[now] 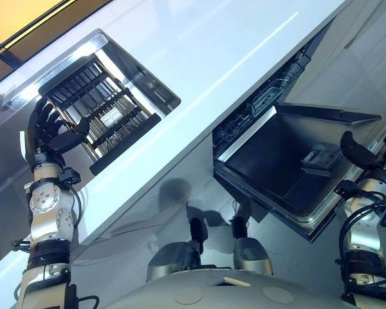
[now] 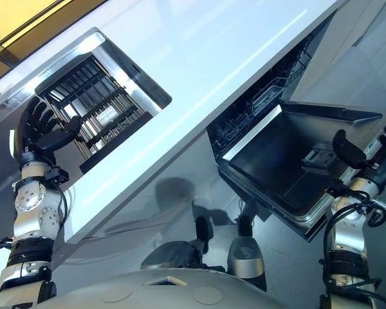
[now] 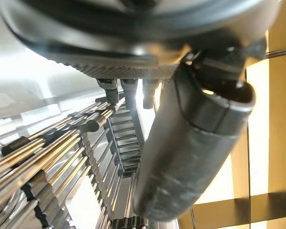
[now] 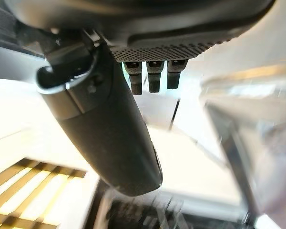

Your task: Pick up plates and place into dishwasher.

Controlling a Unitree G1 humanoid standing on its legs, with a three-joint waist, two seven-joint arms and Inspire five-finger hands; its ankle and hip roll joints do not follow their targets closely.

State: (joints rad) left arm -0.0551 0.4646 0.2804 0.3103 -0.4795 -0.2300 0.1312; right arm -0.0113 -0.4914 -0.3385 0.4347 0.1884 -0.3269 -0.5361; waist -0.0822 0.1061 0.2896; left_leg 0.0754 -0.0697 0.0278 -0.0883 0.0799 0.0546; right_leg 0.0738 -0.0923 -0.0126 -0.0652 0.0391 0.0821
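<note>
Left hand (image 1: 48, 129), fingers spread and empty, at the sink rack (image 1: 96, 106), upper left; right hand (image 1: 367, 151), relaxed and empty, over the dishwasher door (image 1: 276, 161), right.

- Both eye views look down from the head, sharing the counter (image 1: 199, 71) and the open dishwasher (image 1: 289, 161) on the right.
- Each wrist view looks along its own hand from very close.

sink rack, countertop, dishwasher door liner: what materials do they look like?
Rack: apparently bare metal rods with dark tips and dark end frames, probably plastic; the rods gleam in the left wrist view.
Countertop: glossy white, smooth; it carries soft reflections. Stone, composite or laminate, can't tell.
Dishwasher door inner face: looks like brushed stainless steel, grey with a bright edge trim.
</note>
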